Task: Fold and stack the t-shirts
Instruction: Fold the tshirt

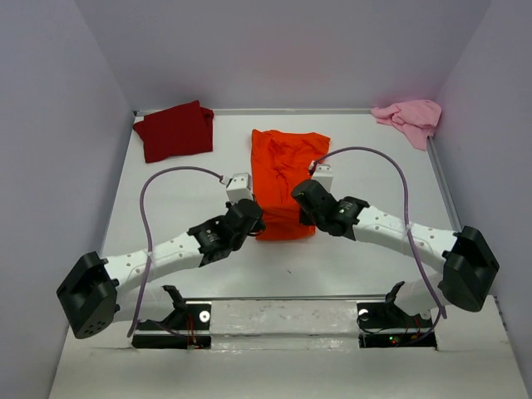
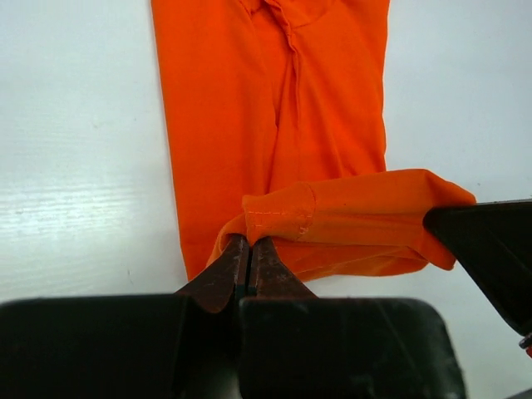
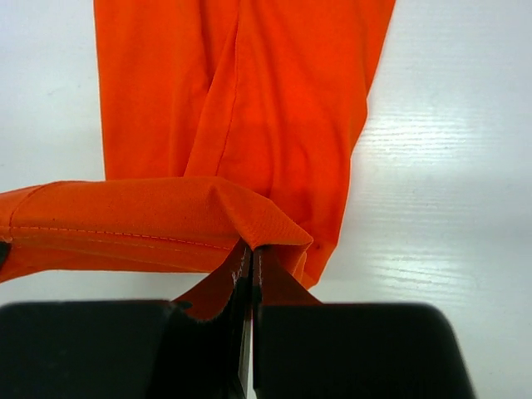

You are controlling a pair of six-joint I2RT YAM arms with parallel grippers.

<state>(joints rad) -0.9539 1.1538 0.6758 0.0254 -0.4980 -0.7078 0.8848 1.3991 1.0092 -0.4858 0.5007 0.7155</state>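
A bright orange t-shirt lies folded into a long strip in the middle of the white table. Its near hem is lifted off the table and stretched between both grippers. My left gripper is shut on the hem's left corner. My right gripper is shut on the hem's right corner. Seen from above, the left gripper and right gripper flank the strip's near end. A dark red t-shirt lies folded at the back left. A pale pink t-shirt lies crumpled at the back right.
The table is bounded by a metal rail at the back and grey walls on three sides. Purple cables loop over both arms. The arm bases sit at the near edge.
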